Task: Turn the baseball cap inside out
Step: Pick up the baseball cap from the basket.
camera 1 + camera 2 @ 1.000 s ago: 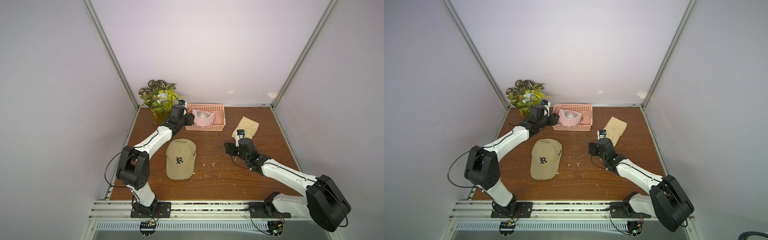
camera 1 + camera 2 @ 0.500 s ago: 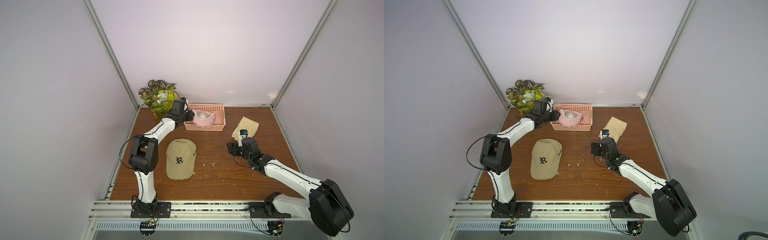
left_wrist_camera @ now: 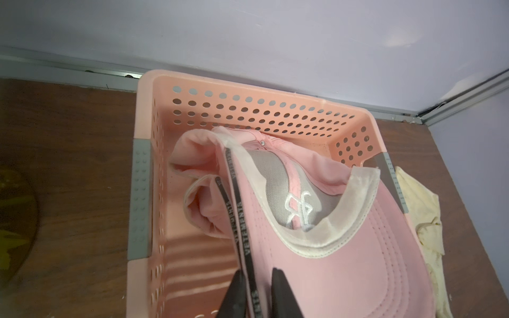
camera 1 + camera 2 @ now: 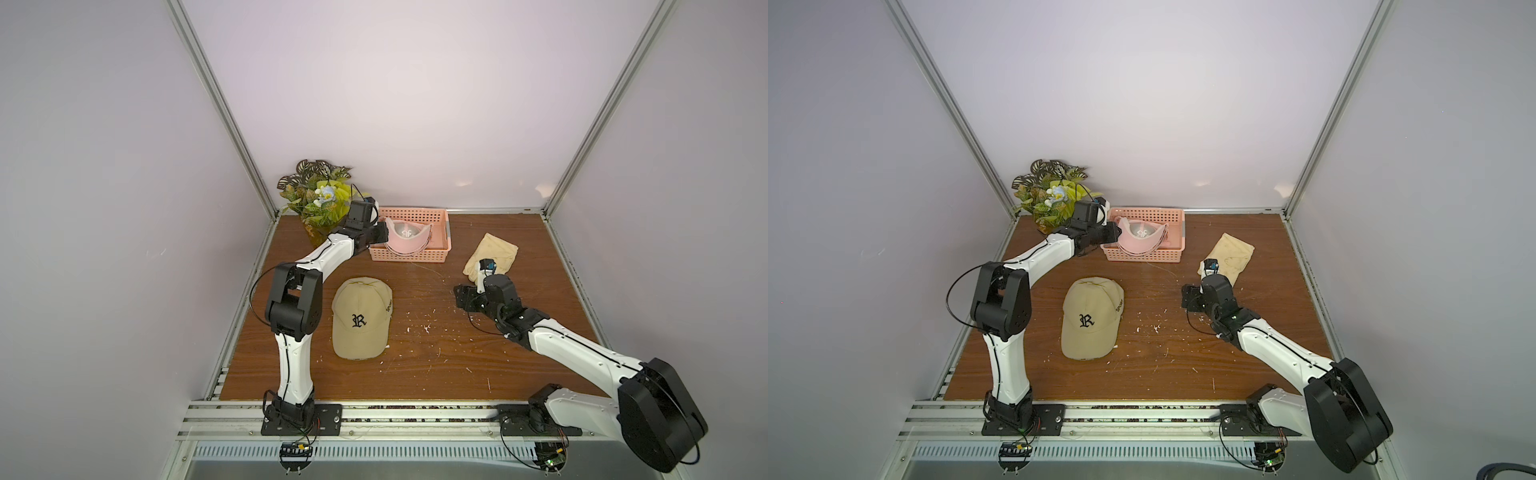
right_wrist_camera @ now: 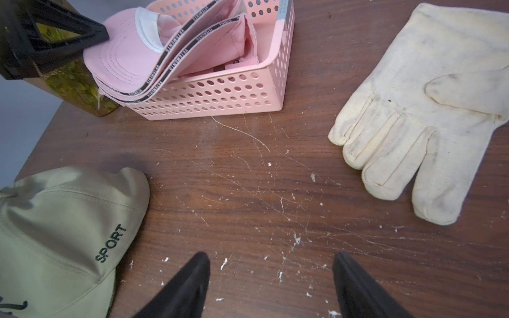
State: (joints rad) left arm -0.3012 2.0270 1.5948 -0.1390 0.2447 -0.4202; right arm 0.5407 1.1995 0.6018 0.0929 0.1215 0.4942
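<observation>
The pink cap (image 3: pixel 316 242) is lying half in the pink basket (image 3: pixel 248 110), brim over the front wall, and the left gripper (image 3: pixel 257 291) is pinching the brim's edge. With so thin a bite, the brim risks slipping free, or the light basket dragging along. The right gripper (image 5: pixel 271 286) is hovering wide and empty over the table (image 5: pixel 248 179), between the tan cap (image 4: pixel 360 318) and the glove (image 5: pixel 418 110).

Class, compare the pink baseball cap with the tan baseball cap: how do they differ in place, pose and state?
The pink baseball cap sits in the pink perforated basket, grey lining exposed; the tan baseball cap lies on the wooden table, crown up. The left gripper pinches the pink brim; the tan one lies untouched. Both carry embroidered lettering.
</observation>
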